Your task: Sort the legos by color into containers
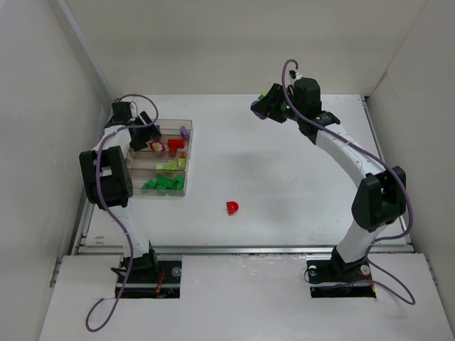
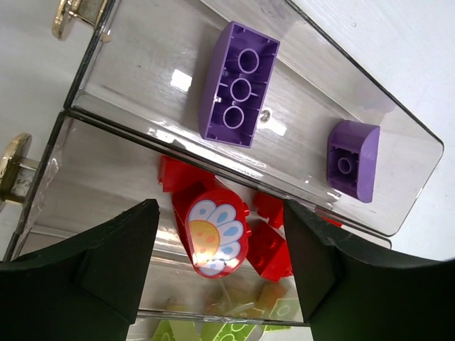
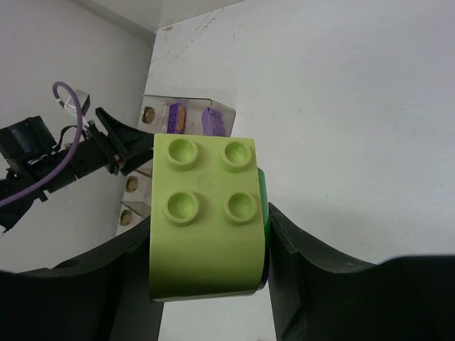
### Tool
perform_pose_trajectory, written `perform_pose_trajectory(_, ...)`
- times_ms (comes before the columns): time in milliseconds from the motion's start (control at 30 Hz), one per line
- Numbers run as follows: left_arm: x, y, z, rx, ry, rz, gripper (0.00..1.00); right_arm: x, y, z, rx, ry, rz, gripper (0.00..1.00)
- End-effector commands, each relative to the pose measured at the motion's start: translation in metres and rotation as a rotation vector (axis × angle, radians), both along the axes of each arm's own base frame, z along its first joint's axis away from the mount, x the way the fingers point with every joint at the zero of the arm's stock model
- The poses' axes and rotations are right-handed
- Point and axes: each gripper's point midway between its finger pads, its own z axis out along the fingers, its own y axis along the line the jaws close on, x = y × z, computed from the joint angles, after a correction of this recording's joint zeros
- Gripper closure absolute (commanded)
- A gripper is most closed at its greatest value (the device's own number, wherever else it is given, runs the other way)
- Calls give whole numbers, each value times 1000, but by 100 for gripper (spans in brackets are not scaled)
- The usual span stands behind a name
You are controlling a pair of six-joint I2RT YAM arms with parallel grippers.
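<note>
Yellow-green and four-studded, one brick (image 3: 206,227) fills the right wrist view, clamped from both sides by the right gripper (image 3: 210,249). A sliver of darker green shows at its right edge, and that is a second piece stuck behind it. This claw hangs above the far middle of the table (image 1: 284,177), well apart from the organizer box (image 1: 190,122) at the far left. That height probably keeps the load clear while the other arm occupies the box. The left gripper (image 2: 217,263) hovers over the box's second row from the far side, its jaws spread with a gap on each side and nothing in them. Directly below sits a round red piece printed with a daisy (image 2: 217,238), lying among other red bricks (image 2: 274,249), so this looks like the drop spot for red. The box already reads as sorted. Its far row holds two purple bricks (image 2: 238,85), one long and lying studs-down, one small and curved. Next comes the red row, then a row of yellow-green pieces (image 1: 170,165), and the near row is packed with dark green bricks (image 1: 163,183). One loose red brick (image 1: 232,207) lies alone on the table, right of and nearer than the box. By my judgement, it and the held bricks are what remains to be placed.
</note>
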Motion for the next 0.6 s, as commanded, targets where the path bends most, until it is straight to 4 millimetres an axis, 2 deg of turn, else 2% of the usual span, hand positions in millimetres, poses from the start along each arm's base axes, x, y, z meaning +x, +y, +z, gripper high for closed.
perform_pose_trajectory(0,2,-4,5,-41,-14,-3,33,0,-2,39,27,-114,2,94)
perform_pose_trajectory(100,1,-6,19,-37,-39,-18,33,-2,3,39,34,-111,29,94)
perform_pose_trajectory(133,1,-8,30,-42,-63,-26,33,0,5,33,33,-99,37,94)
perform_pose_trajectory(233,-1,-13,50,-60,-99,-48,34,-1,6,37,32,-112,50,94)
perform_pose_trajectory(267,-2,-14,64,-54,-127,-49,34,-3,12,32,22,-110,73,94)
perform_pose_trajectory(367,0,-18,87,-50,-185,-94,37,-6,15,36,14,-132,107,94)
perform_pose_trajectory(433,3,-24,104,-28,-232,-145,39,-12,19,40,-6,-164,144,94)
perform_pose_trajectory(567,-5,-49,137,30,-330,-306,40,-26,21,52,-64,-262,237,94)
